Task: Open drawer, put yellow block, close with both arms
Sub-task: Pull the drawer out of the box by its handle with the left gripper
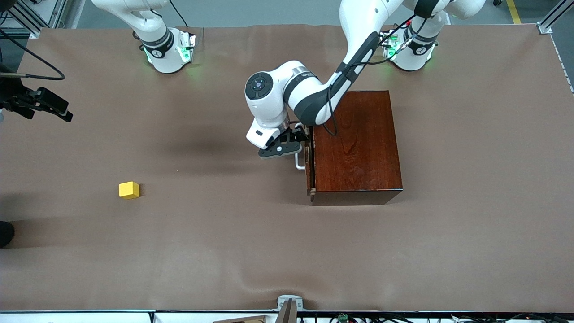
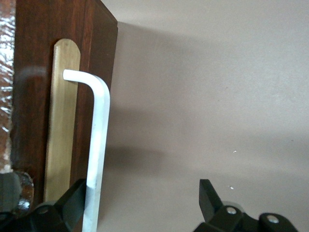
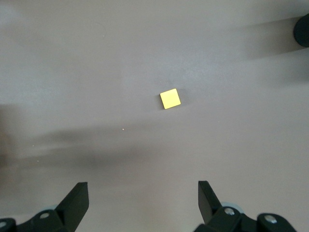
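The drawer sits in the end of the mahogany box that faces the right arm's end of the table, with only its dark front and white handle showing. My left gripper is open at the handle. In the left wrist view the handle bar lies between the fingers of the left gripper, close against one of them. The yellow block lies on the table toward the right arm's end. My right gripper is open, empty and held high; its own view shows the block below.
The table is covered in brown cloth. A dark object shows at the table's edge at the right arm's end. A grey bracket sits at the table edge nearest the front camera.
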Robot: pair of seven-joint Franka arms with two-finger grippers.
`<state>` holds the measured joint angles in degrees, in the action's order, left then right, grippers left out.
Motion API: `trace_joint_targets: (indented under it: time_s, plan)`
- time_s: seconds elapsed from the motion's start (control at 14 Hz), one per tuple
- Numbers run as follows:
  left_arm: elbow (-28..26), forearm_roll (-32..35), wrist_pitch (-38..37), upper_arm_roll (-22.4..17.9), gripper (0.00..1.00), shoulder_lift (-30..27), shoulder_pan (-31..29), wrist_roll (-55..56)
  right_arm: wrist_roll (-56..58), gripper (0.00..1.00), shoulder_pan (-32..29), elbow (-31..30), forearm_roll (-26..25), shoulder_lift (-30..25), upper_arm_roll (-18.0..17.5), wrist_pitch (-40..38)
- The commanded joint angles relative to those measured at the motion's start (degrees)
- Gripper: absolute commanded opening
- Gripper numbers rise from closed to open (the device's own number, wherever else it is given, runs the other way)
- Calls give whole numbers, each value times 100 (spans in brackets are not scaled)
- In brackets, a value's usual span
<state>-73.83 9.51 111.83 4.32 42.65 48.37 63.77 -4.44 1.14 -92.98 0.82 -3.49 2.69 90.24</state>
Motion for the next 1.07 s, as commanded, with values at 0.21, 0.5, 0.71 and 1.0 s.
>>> trace_joint_targets:
  time_s: [0.21, 0.5, 0.71, 1.0]
  plan:
    - [282, 130, 822, 7, 100, 287, 137, 416, -30, 100, 27, -9, 14, -20, 12, -7]
    - [282, 104, 1261, 16, 100, 340, 146, 434, -30, 100, 27, -9, 14, -29, 12, -7]
    - [273, 86, 1631, 25, 100, 340, 155, 601, -30, 100, 27, -9, 14, -29, 12, 2]
    - [273, 86, 1675, 51, 100, 340, 155, 601, -30, 100, 27, -9, 14, -29, 12, -7]
